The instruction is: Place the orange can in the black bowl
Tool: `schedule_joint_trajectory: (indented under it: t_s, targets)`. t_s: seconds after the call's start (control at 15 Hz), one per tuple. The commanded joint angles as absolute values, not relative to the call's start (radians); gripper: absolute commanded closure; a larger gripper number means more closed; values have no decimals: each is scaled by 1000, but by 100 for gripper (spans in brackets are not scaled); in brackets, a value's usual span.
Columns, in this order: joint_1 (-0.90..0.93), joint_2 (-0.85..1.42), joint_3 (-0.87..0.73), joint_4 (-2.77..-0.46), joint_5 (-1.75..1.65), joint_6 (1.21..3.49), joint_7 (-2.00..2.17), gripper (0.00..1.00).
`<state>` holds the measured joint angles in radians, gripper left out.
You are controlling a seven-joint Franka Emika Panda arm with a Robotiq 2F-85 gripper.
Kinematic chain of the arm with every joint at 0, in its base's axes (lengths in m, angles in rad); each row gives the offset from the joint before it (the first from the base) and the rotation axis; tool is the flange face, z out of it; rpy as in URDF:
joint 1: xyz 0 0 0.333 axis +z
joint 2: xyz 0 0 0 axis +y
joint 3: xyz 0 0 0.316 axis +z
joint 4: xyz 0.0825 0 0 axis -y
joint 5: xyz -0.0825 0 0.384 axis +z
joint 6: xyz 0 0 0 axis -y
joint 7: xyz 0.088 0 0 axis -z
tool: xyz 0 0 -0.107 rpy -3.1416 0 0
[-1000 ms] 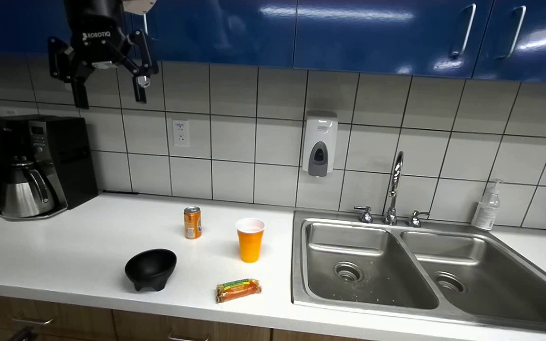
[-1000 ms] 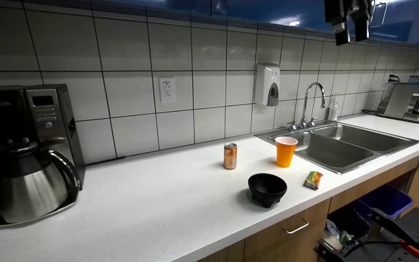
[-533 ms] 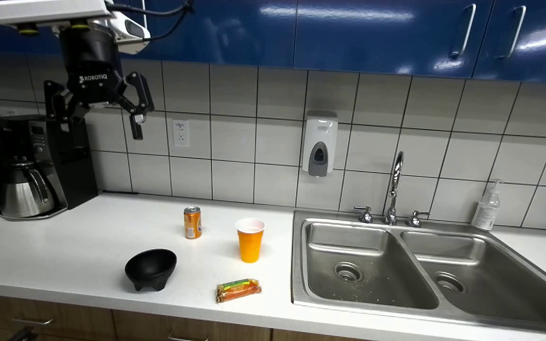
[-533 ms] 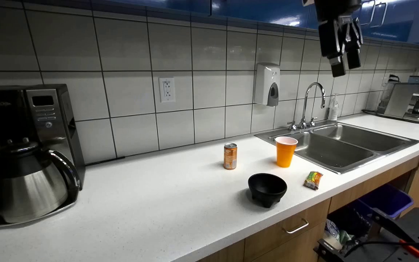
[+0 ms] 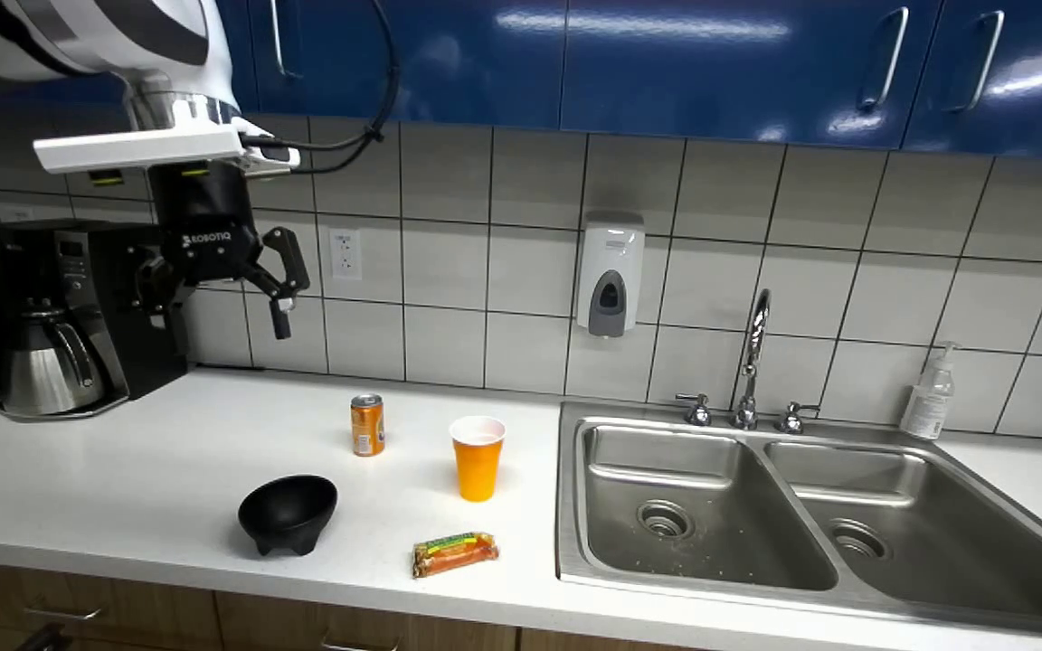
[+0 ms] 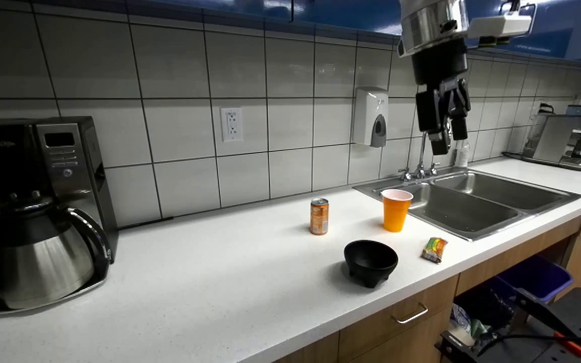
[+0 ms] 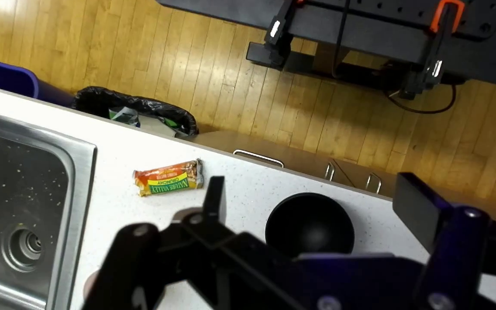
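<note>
Glossy blue cabinets [image 5: 485, 72] hang across the top of both exterior views, reflected light [image 5: 643, 24] streaking them. I see pale, dark-grouted wall tiles [image 5: 444, 258], then a white countertop [image 6: 194, 272] with a stainless double-basin sink [image 5: 570, 506] set into it and wood-grain drawers [image 6: 381, 322] below. My wrist view shows a yellowish wood-plank floor [image 7: 213, 77], shining in patches.

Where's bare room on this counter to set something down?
Widest: the white counter from the coffee maker across to the orange can and black bowl. Smaller: between can and bowl. Crowded: from these to the sink, with the orange cup and snack packet between.
</note>
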<state>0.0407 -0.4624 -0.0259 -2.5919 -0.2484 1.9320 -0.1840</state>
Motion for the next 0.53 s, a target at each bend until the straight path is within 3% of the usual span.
schedule_joint_trajectory:
  t_s: [0.0, 0.47]
  targets:
    - [25, -353, -22, -2574, -261, 2056, -160, 0]
    - [5, -102, -10, -2527, -275, 2342, -81, 0]
